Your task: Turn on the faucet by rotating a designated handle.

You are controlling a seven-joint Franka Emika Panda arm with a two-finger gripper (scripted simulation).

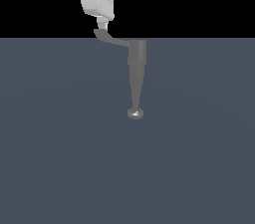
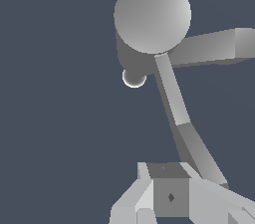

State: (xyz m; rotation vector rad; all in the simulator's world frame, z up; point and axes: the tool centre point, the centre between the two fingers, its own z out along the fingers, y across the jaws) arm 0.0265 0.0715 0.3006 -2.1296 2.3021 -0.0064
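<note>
The faucet (image 1: 137, 56) is a grey stepped cylinder that narrows to a thin neck ending in a small shiny knob (image 1: 135, 113). The handle (image 1: 110, 39), a thin bent grey lever, juts from the body toward the exterior view's left. My white gripper (image 1: 102, 24) hangs directly over the lever's widened tip, fingers together, nothing between them, about touching it. In the wrist view the handle (image 2: 174, 103) runs from the faucet's round body (image 2: 152, 14) to just beside my gripper (image 2: 169, 190). The knob (image 2: 133, 77) peeks out beside the body.
A thick grey bar (image 2: 214, 46) sticks out sideways from the faucet body in the wrist view. The faucet stands on a flat dark blue-grey floor (image 1: 60, 158).
</note>
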